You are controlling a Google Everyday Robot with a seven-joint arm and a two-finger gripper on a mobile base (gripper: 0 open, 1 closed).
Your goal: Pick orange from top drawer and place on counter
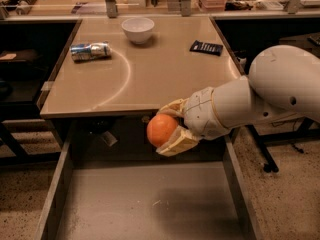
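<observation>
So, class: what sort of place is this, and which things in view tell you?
Probably a robotics lab: the gripper holds the orange above the open top drawer, the counter carries a bowl and can, and cluttered workbenches stand behind.

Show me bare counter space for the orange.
The counter is bare in front, from the can and black packet to the near edge. The back is crowded: can, bowl, packet. The end effector holds the orange above the top drawer, by that edge.
</observation>
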